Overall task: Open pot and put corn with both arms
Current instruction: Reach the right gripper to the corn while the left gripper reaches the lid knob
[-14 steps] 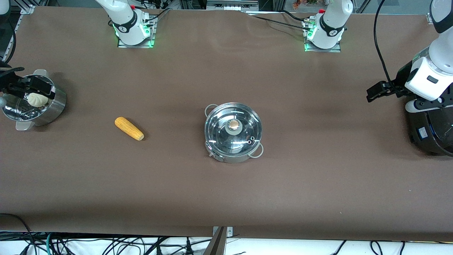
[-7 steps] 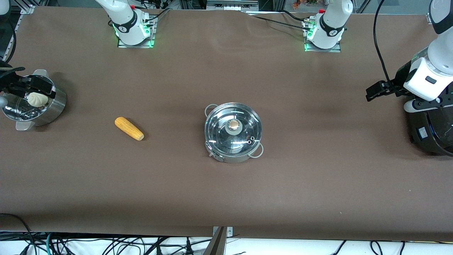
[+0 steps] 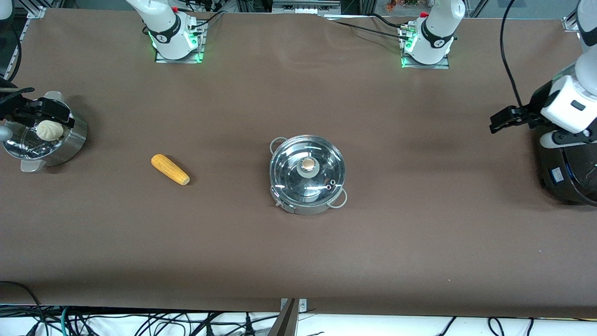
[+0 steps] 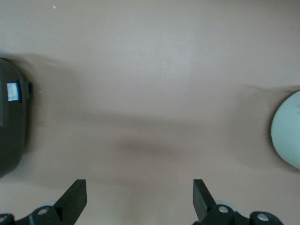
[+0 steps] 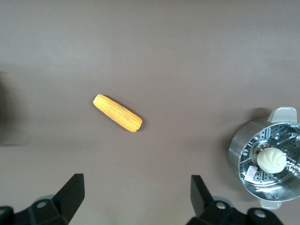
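Start: pot (image 3: pixel 308 174) lidded, corn (image 3: pixel 170 169) on table (image 3: pixel 298 242); left hand (image 3: pixel 500 122) by cooker (image 3: pixel 566 172) and right hand (image 3: pixel 42 112) over steamer (image 3: pixel 44 140) both open, empty; next, left grips knob (image 3: pixel 308 163).

Left pincer (image 3: pixel 501 122) and right pincer (image 3: pixel 44 113) — both spread wide, both aloft.

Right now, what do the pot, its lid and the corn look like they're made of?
The pot: polished steel by its mirror shine, with matte grey loop handles, material unclear. Its lid: apparently clear glass, see-through with glints; its tan knob may be wood. The corn: matte, ridged yellow-orange; real or plastic, can't tell.
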You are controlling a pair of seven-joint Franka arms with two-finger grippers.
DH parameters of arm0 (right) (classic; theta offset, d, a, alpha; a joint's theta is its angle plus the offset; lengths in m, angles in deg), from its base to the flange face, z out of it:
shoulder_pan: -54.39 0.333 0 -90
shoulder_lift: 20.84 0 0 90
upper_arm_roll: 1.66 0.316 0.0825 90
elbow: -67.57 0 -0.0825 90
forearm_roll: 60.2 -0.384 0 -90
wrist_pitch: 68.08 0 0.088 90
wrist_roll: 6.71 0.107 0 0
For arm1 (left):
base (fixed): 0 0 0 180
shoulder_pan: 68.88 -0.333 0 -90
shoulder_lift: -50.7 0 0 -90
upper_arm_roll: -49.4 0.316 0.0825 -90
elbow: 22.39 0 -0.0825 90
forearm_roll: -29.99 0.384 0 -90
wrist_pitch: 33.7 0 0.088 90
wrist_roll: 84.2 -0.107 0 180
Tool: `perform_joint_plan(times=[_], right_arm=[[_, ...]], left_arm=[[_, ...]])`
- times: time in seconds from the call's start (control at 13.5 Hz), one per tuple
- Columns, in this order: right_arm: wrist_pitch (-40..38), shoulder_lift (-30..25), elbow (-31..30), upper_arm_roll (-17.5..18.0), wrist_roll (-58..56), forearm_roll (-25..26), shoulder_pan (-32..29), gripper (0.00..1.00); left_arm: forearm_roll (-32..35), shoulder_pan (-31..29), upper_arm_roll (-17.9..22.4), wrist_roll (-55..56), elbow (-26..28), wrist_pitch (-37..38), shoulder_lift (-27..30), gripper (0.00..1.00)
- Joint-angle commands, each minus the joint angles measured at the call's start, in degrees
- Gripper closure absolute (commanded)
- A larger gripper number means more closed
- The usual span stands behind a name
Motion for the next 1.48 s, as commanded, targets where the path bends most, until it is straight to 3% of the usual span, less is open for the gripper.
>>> perform_joint_plan(times=[0.0, 0.22, 0.52, 0.67, 0.89, 1.11, 1.41], right_arm=[[-1.15, 0.30, 0.94, 0.21, -0.99, -0.11, -0.48, 0.00], [-4.21, 0.30, -0.11, 0.29, -1.34, 0.24, -0.39, 0.00], [-5.20, 4.07, -1.96, 1.00, -13.80, 2.17, 1.54, 0.00], [-2.93, 7.49, -3.36, 1.17, -20.72, 2.97, 2.33, 0.00], [10.05, 8.65, -10.72, 1.43, -32.25, 7.16, 3.30, 0.00], [23.32, 8.39, -20.73, 1.52, -32.54, 12.89, 5.59, 0.00], [42.75, 9.00, -31.99, 2.14, -33.95, 12.99, 5.50, 0.00]], left_arm=[[-1.34, -0.85, -0.26, -1.93, 1.13, 0.23, 1.36, 0.00], [-1.34, -0.85, -0.44, -1.84, 1.13, 0.23, 1.45, 0.00], [-1.34, -0.32, -0.62, -0.71, 1.05, 0.32, 1.36, 0.00], [-1.33, 0.82, -2.88, 0.44, 0.09, 0.49, 0.49, 0.00], [-1.60, 5.81, -9.04, 8.12, -6.92, 0.49, -6.60, 0.00], [-4.32, 13.80, -9.14, 16.95, -17.12, 0.49, -17.50, 0.00], [-3.71, 23.47, -8.44, 31.53, -29.43, -0.38, -31.13, 0.00]])
